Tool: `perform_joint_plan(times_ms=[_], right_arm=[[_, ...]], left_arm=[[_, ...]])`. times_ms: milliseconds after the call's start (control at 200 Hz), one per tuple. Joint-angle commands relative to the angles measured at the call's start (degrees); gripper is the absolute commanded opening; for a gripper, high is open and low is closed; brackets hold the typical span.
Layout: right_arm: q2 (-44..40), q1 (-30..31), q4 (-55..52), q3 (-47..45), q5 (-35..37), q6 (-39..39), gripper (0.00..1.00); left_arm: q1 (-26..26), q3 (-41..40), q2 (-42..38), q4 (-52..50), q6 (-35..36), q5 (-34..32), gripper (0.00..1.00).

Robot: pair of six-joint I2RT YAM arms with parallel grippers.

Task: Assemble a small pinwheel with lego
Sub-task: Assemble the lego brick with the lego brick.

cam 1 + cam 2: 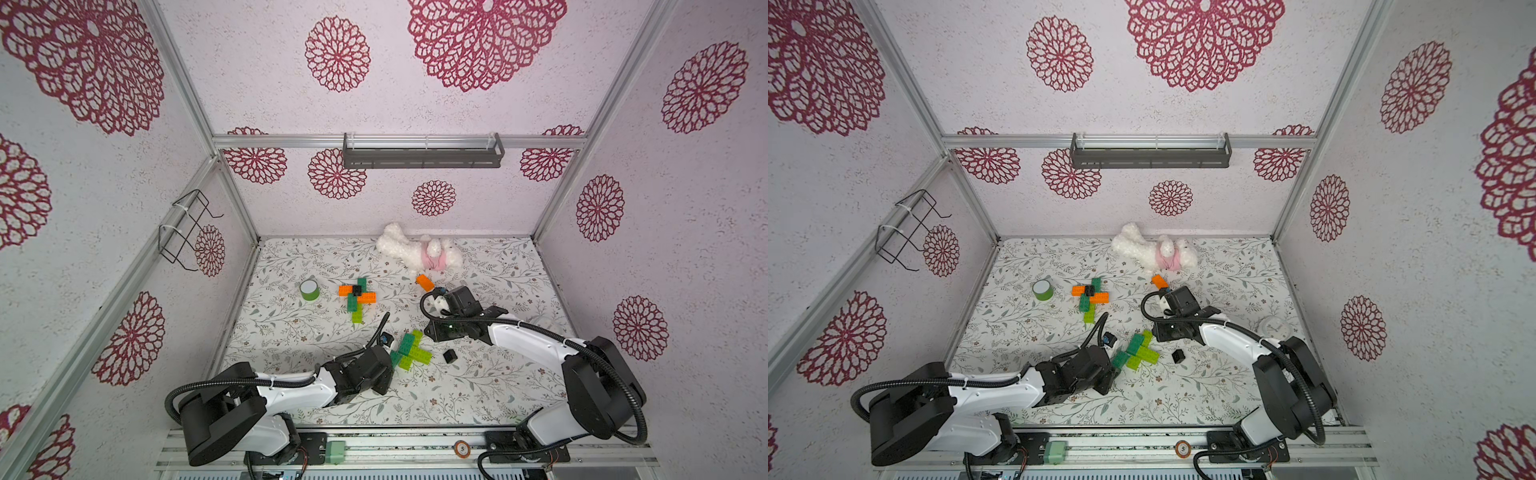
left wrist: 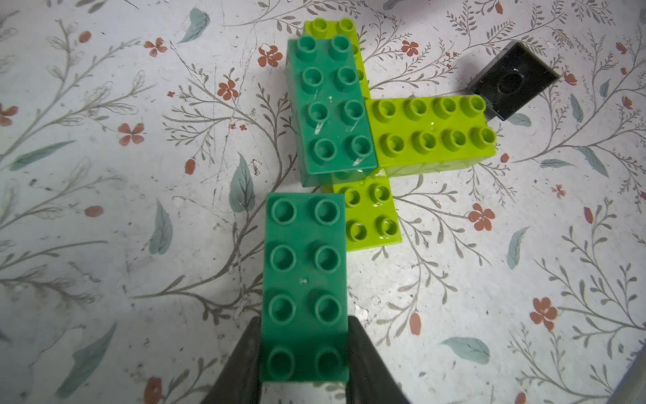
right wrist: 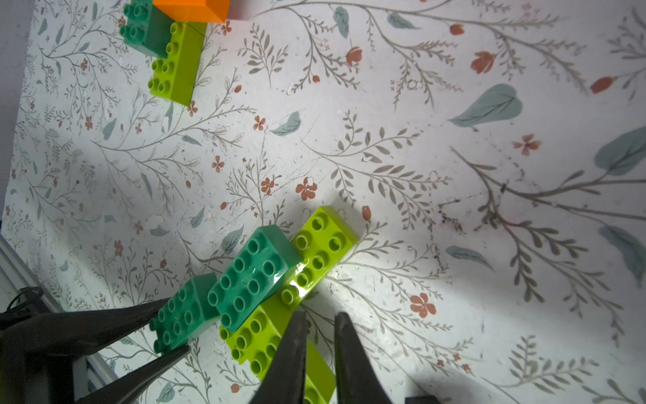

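A half-built lego cluster (image 1: 412,351) lies near the table's front middle. A dark green brick (image 2: 330,108) sits on top of crossed lime green bricks (image 2: 433,133). My left gripper (image 2: 304,320) is shut on a second dark green brick (image 2: 306,266), whose far end lies beside a lime brick's end (image 2: 370,213). My right gripper (image 3: 320,314) hovers over the cluster's lime brick (image 3: 257,335), its jaws almost together and holding nothing. A black square brick (image 1: 449,356) lies just right of the cluster. A loose orange brick (image 1: 424,281) lies behind the right wrist.
A finished pinwheel (image 1: 357,297) of orange, green and black bricks lies at mid table. Left of it stands a green tape roll (image 1: 309,289). A white plush toy (image 1: 419,251) lies at the back edge. A clear round object (image 1: 1274,327) sits by the right wall.
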Motion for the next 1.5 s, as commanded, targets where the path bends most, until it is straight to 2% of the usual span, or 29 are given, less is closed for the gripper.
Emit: perform_joint_plan(times_ms=[0,160,585,651,866,1081,1391,1496], right_arm=[[-1.98,-0.20,-1.46,-1.09,-1.25,-0.99,0.20],[-2.98,0.01,-1.21,-1.60,-2.58,-0.73,0.20],[-3.53,1.77,-0.72,-2.14,-8.46,-0.97,0.23],[-3.44,1.98,-0.47,-2.20,-9.23,-1.03,0.28],[-2.49,3.21,-1.75,-1.94,-9.09,-3.30,0.54],[-0.43,3.35,-4.12,-1.30,-7.49,-5.57,0.56],[1.93,5.30,-5.56,0.19,-7.25,-7.25,0.67],[2.33,5.76,-6.30,0.56,-5.89,-7.47,0.67]], left_arm=[[-3.83,2.01,-1.56,-0.72,-3.25,-3.53,0.29],[-7.46,1.92,-2.03,-0.83,-6.37,-7.78,0.28],[-8.41,5.91,6.00,2.21,-6.85,-7.44,0.28],[-8.31,5.92,6.39,2.29,-7.03,-7.69,0.28],[-8.39,6.68,7.63,2.97,-6.79,-6.67,0.28],[-8.40,7.41,8.83,1.96,-7.72,-7.05,0.28],[-8.35,8.45,10.26,0.53,-8.26,-6.80,0.28],[-8.41,8.90,10.92,0.06,-8.47,-6.69,0.28]])
